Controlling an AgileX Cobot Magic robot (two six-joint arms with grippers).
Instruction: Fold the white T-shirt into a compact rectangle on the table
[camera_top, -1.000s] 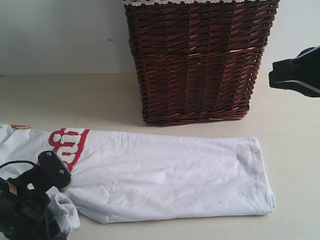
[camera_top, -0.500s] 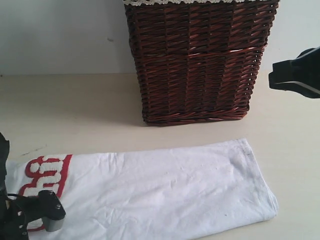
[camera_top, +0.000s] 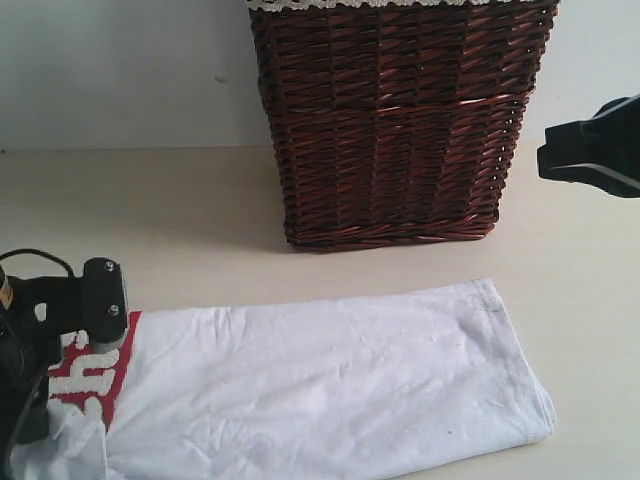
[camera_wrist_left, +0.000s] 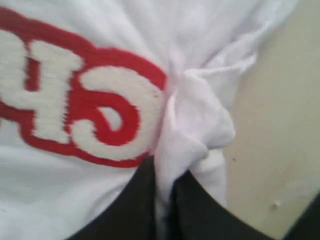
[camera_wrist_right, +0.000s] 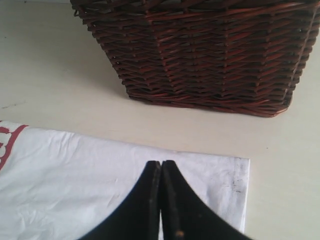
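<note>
The white T-shirt (camera_top: 330, 380) lies folded into a long strip across the front of the table (camera_top: 150, 210). Its red-outlined lettering (camera_top: 85, 375) is at the left end. My left gripper (camera_top: 100, 335) is at that end and raises it off the table. In the left wrist view my left gripper (camera_wrist_left: 165, 182) is shut on a bunched fold of the shirt (camera_wrist_left: 200, 115) beside the lettering (camera_wrist_left: 85, 105). My right gripper (camera_top: 548, 160) hovers high at the right edge, away from the cloth. In the right wrist view it (camera_wrist_right: 161, 167) is shut and empty above the shirt (camera_wrist_right: 75, 175).
A dark brown wicker basket (camera_top: 400, 120) with cream lace trim stands at the back centre, just behind the shirt; it also fills the far side of the right wrist view (camera_wrist_right: 200, 50). Bare table shows left of the basket and along the right edge.
My left gripper has closed on the lettered end of the shirt. The shirt slid toward the front edge, then that end rose with the gripper. The right arm has not moved.
</note>
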